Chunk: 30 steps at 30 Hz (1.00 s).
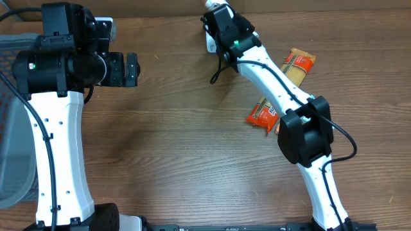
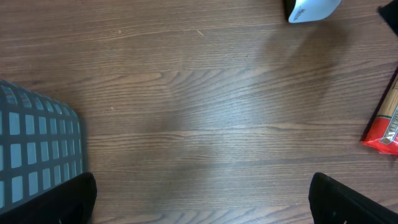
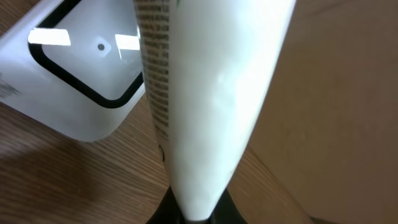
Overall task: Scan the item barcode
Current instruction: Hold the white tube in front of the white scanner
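Overhead, the left fingers [image 1: 131, 69] hang spread apart at about 10 o'clock, over bare desk [image 1: 167, 160], with a grey basket [image 1: 11, 128] along the 9 o'clock edge. The right arm reaches up from 5 o'clock to 12 o'clock, where the right fingers [image 1: 215, 14] sit just above a white scanner [image 1: 210, 43]; what they hold is hard to make out from up there. An orange-and-red snack pack [image 1: 299, 64] lies from 2 o'clock to just right of centre, partly under the arm. From the left wrist, both fingertips [image 2: 71, 202] show at the bottom corners, wide apart with nothing between them; the basket corner is at 8 o'clock, the scanner at 1 o'clock and the pack's red end at 3 o'clock. From the right wrist, the fingers [image 3: 160, 214] at 6 o'clock are pressed together on a thin white packet [image 3: 211, 106] that stands up through the middle, small print down its left edge. The scanner's black-framed window is at 10 o'clock, beside the packet. A plain tan surface fills the right.
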Each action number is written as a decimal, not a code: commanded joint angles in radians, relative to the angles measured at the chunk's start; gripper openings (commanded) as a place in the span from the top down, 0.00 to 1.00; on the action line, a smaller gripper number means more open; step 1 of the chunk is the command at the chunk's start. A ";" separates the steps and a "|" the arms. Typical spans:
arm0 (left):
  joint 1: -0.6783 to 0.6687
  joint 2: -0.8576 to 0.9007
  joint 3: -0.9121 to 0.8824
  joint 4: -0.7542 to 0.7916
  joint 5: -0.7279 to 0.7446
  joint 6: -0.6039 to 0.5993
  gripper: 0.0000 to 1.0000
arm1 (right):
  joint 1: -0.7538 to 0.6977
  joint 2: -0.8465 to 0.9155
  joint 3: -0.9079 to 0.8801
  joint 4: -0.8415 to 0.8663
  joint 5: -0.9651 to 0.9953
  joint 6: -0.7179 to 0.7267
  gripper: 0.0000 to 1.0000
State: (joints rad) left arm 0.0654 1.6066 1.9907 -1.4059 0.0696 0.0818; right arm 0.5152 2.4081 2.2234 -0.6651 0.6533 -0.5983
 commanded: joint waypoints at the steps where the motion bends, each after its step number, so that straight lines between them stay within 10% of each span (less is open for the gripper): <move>1: 0.000 -0.002 0.015 0.004 -0.002 0.012 0.00 | -0.016 0.030 0.034 0.049 0.063 -0.065 0.96; 30: 0.000 -0.002 0.014 0.004 -0.002 0.012 0.00 | -0.026 -0.060 0.024 0.035 0.052 0.053 0.96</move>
State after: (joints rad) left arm 0.0654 1.6066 1.9907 -1.4059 0.0700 0.0818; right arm 0.4965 2.5290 2.2234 -0.6189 0.7471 -0.5941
